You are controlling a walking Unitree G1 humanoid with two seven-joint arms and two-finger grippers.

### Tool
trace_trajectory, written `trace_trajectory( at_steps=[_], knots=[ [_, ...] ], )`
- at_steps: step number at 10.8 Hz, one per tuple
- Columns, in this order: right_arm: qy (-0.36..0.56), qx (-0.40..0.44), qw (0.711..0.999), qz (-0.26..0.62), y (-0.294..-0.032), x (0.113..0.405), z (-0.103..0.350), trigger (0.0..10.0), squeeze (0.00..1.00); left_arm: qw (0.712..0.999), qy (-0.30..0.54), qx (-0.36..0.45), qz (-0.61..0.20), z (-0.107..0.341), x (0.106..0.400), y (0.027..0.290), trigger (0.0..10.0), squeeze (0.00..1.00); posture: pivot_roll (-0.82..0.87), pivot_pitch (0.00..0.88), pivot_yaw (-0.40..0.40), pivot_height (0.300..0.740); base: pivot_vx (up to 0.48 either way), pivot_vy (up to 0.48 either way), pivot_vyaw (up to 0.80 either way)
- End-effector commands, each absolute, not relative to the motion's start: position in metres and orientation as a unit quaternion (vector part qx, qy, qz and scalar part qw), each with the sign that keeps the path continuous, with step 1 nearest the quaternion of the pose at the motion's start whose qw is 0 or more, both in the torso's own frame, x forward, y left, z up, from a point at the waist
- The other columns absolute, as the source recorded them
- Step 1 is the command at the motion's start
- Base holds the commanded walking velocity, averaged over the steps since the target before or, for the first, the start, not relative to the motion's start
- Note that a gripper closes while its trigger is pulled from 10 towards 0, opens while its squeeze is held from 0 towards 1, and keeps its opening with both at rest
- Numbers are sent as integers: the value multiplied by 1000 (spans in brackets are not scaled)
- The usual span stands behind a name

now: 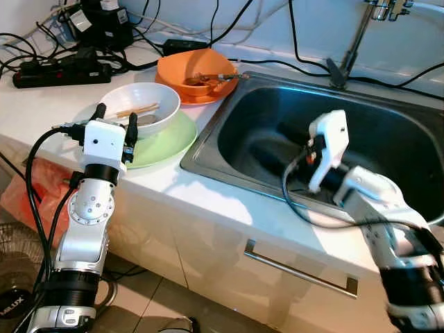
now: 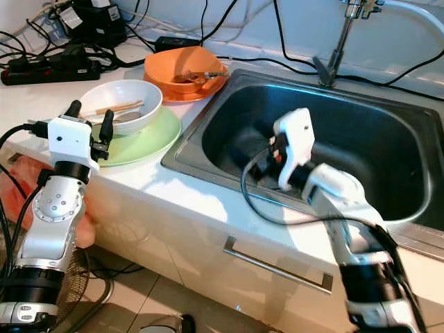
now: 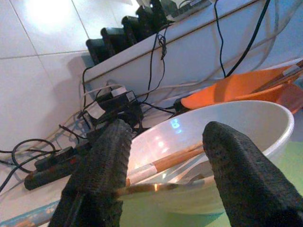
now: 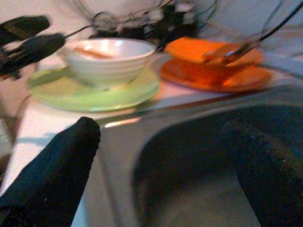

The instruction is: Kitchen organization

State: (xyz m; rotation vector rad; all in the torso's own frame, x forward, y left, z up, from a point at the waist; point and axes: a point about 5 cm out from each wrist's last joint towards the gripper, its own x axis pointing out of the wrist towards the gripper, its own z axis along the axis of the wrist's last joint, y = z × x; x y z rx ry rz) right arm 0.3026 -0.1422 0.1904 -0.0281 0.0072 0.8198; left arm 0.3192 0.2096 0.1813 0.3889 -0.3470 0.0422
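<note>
Jaws on both grippers stand apart and empty. We find the left gripper at centre left of the frame, just before the white bowl, which holds chopsticks and sits on a green plate. We note the right gripper above the steel sink at right. An orange bowl rests on the tabletop at upper centre, beside a power strip.
</note>
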Motion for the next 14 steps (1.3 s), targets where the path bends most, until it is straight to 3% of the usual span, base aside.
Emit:
trace_trajectory(
  at_steps=[1, 8, 14],
  knots=[
    [11, -14, 904, 428, -140, 295, 192, 10000, 0, 965, -180, 189, 17, 186, 322, 211, 0, 0, 41, 61, 32, 740, 0, 0, 0],
    [37, -15, 880, 473, -138, 283, 190, 10000, 0, 962, -194, 191, 10, 190, 325, 210, 0, 0, 35, 62, 32, 740, 0, 0, 0],
    [33, -19, 883, 467, -138, 283, 191, 10000, 0, 958, -211, 192, -3, 195, 328, 207, 0, 0, 31, 63, 37, 740, 0, 0, 0]
  ],
)
